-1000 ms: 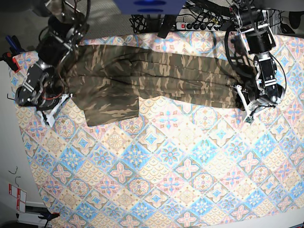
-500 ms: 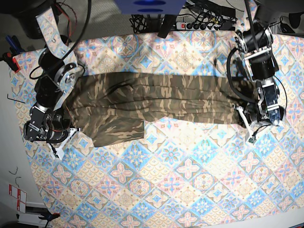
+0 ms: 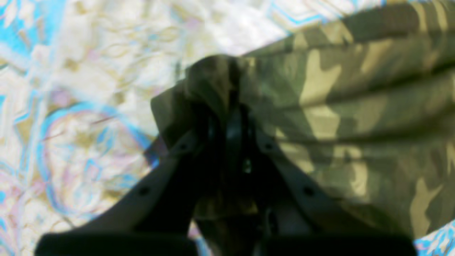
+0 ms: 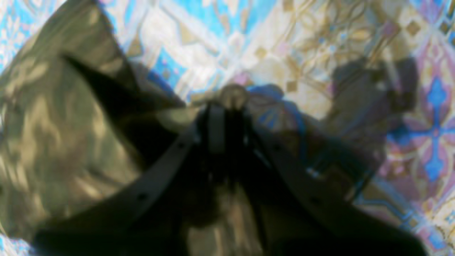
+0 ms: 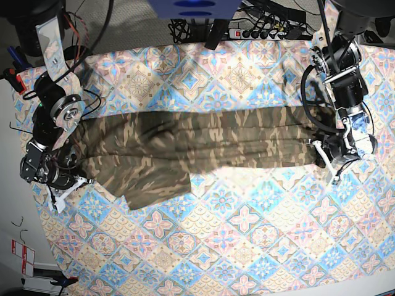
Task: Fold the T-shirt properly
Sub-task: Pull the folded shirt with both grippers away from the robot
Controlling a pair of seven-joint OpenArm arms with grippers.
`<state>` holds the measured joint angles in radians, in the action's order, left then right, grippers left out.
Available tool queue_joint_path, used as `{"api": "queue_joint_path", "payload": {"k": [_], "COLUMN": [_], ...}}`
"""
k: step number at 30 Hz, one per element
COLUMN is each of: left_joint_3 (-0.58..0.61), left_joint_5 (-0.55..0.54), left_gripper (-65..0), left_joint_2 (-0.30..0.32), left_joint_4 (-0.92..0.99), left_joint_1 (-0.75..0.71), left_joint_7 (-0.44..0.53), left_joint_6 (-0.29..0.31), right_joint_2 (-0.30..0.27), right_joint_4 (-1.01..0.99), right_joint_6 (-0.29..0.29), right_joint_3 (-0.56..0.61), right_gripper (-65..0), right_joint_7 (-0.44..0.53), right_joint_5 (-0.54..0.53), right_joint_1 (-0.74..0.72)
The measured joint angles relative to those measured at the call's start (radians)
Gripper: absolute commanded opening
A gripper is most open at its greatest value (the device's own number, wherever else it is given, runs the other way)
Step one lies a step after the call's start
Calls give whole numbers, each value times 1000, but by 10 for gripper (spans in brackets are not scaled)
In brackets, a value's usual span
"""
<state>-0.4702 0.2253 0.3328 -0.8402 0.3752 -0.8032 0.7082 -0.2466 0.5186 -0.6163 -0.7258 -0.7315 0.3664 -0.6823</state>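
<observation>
The camouflage T-shirt (image 5: pixel 203 139) hangs as a long band stretched sideways between my two grippers, over the patterned tablecloth (image 5: pixel 247 234). A sleeve flap (image 5: pixel 154 185) droops toward the front on the left. At the shirt's right end my left gripper (image 5: pixel 326 161) is shut on the cloth. The left wrist view shows its fingers pinching a bunched corner of the T-shirt (image 3: pixel 337 106). My right gripper (image 5: pixel 65 185) is shut on the shirt's left end. In the right wrist view the cloth (image 4: pixel 53 124) spreads away to the left of the closed fingertips.
A power strip (image 5: pixel 259 31) and tangled cables lie behind the table's far edge. The table's left edge (image 5: pixel 28 203) runs close beside my right arm, with clamps (image 5: pixel 12 71) just beyond it. A blue object (image 5: pixel 194 7) sits at the top centre.
Both arms have come toward the table's front, carrying the stretched shirt with them. The band of cloth now lies lower in the base view, and the tablecloth behind it is uncovered.
</observation>
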Motion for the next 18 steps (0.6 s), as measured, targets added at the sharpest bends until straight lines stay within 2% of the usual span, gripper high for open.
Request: {"api": "queue_joint_path", "payload": {"k": [2,4,13,16,18], "left_joint_3": [-27,-32,-29,-29,-29], "left_joint_5": [-1,-2,-16,-15,-16], "left_gripper": [-638,-636,-634,-634,-633], "left_joint_2": [5,8,-2,-3,-3], "left_joint_4": [0,0,1,1,1], "left_joint_1": [2,-2,-18,-21,-25], "left_joint_7": [0,5,14,11,12], "left_joint_6": [-1,0,7,6,6], "right_joint_2": [-6,-7,-17,-18,-19], "right_joint_4": [-2,-3,-2,-2,-2], "right_joint_6": [10,76,95,95,98], "right_joint_3": [-10,-57,-71,-69,-66], "right_gripper": [-622,-621,-616,-564,-497], "right_joint_7": [2,6,34,33,34], "right_joint_5": [-16,-18,-11,-11,-11], "right_joint_1": [-1,-2,42,40,40]}}
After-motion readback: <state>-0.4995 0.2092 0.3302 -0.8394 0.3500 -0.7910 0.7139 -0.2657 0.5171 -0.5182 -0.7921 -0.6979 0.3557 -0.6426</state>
